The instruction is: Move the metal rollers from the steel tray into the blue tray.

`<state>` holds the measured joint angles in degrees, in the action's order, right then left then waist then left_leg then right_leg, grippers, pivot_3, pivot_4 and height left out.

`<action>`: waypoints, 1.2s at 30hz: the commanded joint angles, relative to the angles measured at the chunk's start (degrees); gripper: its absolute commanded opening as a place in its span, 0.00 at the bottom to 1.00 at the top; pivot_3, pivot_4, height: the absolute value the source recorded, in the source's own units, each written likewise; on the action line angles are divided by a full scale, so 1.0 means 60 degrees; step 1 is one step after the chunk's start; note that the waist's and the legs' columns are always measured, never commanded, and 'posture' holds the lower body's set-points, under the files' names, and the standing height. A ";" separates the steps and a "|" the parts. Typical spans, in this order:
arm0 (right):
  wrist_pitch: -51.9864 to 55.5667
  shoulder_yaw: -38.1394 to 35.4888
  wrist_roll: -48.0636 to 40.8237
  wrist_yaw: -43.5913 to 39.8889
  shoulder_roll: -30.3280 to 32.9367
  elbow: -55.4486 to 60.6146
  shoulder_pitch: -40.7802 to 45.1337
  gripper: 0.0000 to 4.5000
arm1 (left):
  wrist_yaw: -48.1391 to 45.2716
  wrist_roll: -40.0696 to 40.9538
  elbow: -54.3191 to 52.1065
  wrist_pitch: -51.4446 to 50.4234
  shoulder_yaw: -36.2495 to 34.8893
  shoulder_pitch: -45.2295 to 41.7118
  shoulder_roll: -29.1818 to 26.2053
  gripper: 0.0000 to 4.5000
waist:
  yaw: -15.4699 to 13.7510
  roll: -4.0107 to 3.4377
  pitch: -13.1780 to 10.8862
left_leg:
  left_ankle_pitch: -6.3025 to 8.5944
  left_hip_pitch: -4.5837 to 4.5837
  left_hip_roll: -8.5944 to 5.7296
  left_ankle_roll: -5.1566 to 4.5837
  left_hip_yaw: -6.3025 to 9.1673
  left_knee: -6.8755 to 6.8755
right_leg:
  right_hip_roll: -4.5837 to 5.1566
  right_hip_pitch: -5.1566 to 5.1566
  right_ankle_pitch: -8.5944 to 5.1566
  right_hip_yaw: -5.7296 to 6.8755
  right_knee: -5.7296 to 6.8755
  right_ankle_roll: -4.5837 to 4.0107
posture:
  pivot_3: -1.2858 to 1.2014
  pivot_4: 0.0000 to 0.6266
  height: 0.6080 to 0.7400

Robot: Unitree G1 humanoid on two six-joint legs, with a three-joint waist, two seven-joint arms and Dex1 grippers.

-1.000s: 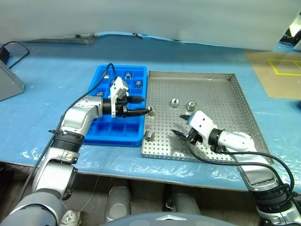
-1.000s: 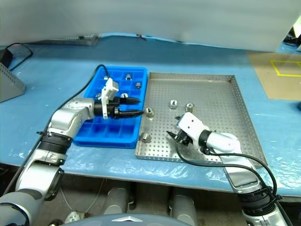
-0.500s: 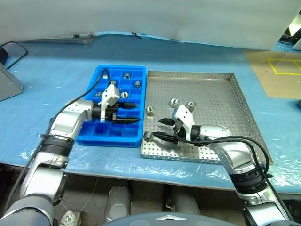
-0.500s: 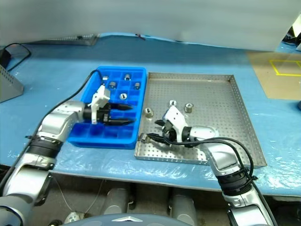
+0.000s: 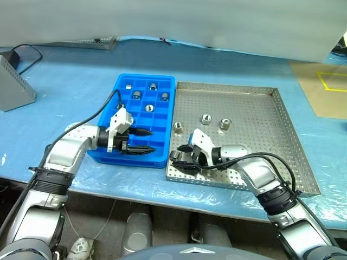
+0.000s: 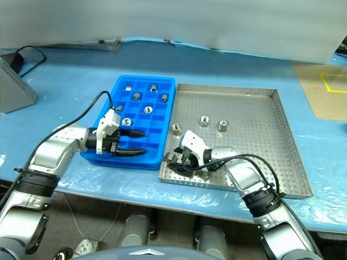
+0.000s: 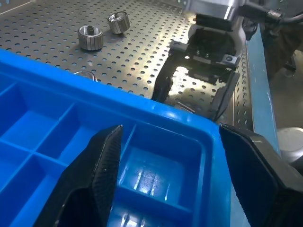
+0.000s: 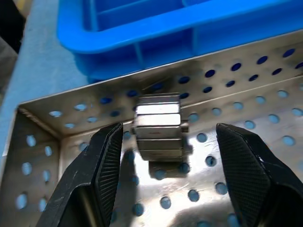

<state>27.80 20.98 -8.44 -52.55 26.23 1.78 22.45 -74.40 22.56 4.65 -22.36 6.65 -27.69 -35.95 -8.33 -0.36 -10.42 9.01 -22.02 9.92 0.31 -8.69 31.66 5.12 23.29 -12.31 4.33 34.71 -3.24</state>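
From where I stand, the job looks a bit past halfway. The blue tray on the table already holds seven metal rollers that I can count, each in its own compartment toward the far end, while the near compartments are bare. Four more are left on the steel tray: two side by side near its middle, one close to the rim next to the blue tray, and one lying in the near corner by the blue tray.

That corner roller seems to be the one in hand. The right end effector sits low over it with its fingers spread wide, one on each side, not yet touching it. The left end effector hovers over the near end of the blue tray, fingers apart and carrying nothing.
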 commanded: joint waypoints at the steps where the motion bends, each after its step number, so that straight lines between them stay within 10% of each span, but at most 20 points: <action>1: -0.0669 -0.0023 0.0164 0.0011 -0.0067 -0.0135 -0.0018 0.68 | 0.0180 0.0144 -0.0304 -0.0068 -0.0282 -0.0016 -0.0079 0.76 | -0.0032 0.0000 0.0000 | 0.0000 -0.0001 0.0000 0.0000 0.0000 -0.0002 | 0.0000 0.0001 0.0000 0.0000 -0.0002 0.0000 | 0.62 0.24 1.00; 10: -0.0732 -0.0127 -0.0140 -0.0557 0.0433 0.0892 -0.0549 0.17 | 0.0460 0.0103 -0.0220 -0.0004 -0.0355 0.0175 -0.0127 0.77 | -0.0075 0.0000 0.0000 | 0.0001 -0.0001 -0.0001 -0.0001 0.0001 -0.0004 | -0.0001 0.0001 -0.0001 0.0000 -0.0001 -0.0001 | 0.61 0.24 1.00; 20: 0.0215 -0.1849 -0.0649 -0.0390 0.1536 0.2016 0.0056 0.17 | 0.1118 0.0334 0.0128 -0.0026 -0.1353 -0.0109 -0.0222 0.77 | -0.0087 0.0002 -0.0001 | -0.0003 0.0002 -0.0002 0.0003 0.0004 -0.0004 | -0.0001 -0.0002 -0.0002 0.0000 -0.0002 0.0000 | 0.62 0.24 1.00; 36: -0.2108 0.0253 0.0253 -0.0361 -0.2496 -0.2412 0.3624 0.17 | 0.1880 0.1324 -0.1149 -0.1098 -0.4022 0.2120 -0.1819 0.77 | -0.0432 0.0021 0.0003 | -0.0017 -0.0100 0.0022 0.0030 0.0021 -0.0051 | -0.0016 0.0110 -0.0044 0.0050 0.0015 -0.0073 | 0.73 0.24 1.00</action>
<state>18.99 21.97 -7.67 -53.87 12.59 -10.59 42.27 -64.24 28.36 2.52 -27.82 -14.46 -16.84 -46.15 -10.93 -0.24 -10.40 8.91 -22.70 10.05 0.48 -8.54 31.36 5.02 24.00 -12.57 4.66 34.82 -3.68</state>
